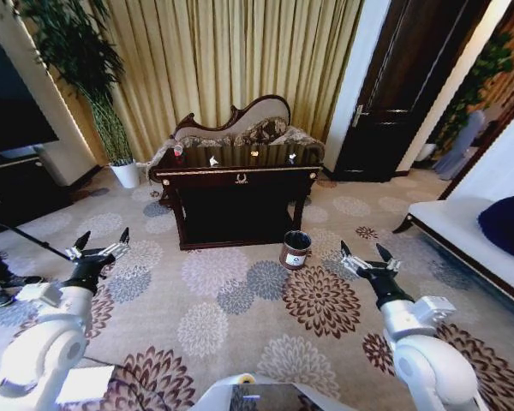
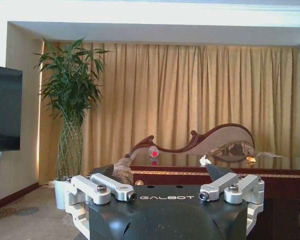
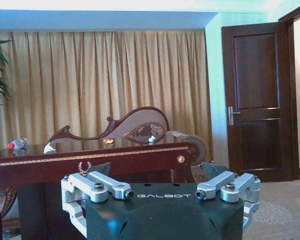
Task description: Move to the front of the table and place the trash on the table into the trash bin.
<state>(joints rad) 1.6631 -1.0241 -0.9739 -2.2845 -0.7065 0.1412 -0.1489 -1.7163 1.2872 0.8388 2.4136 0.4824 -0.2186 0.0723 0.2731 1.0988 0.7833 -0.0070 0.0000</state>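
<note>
Both arms filled the foreground, held out low over the patterned carpet point(image 1: 240, 300), well short of any work. At about eight o'clock the left gripper point(image 1: 101, 243) pointed forward with its fingers spread wide and nothing between them; at about four o'clock the right gripper point(image 1: 367, 253) matched it, also wide and empty. My guess was that they were carried this way to stay clear during the drive up, ready to reach once the robot stood close.

At twelve o'clock, well apart from both grippers, stood the table point(image 1: 236, 179), its front facing the robot, with the sofa point(image 1: 240, 120) just behind it. Trash lay in a loose row along the top. Farthest left was the bottle point(image 1: 178, 151), lying on its side, red cap showing. Next came a white paper bit point(image 1: 212, 160), then a yellowish scrap point(image 1: 254, 153) near the middle, then another white bit point(image 1: 292, 157) toward the right end. From the left wrist the bottle point(image 2: 153, 151) and paper point(image 2: 204, 160) sat on the glossy top beyond the open fingers.

On the floor at about one o'clock, just beside the table's right front leg, stood the bin point(image 1: 295, 249), upright with its mouth open, handy for drops from the table. Nothing had been picked up yet; the approach looked unfinished.
</note>
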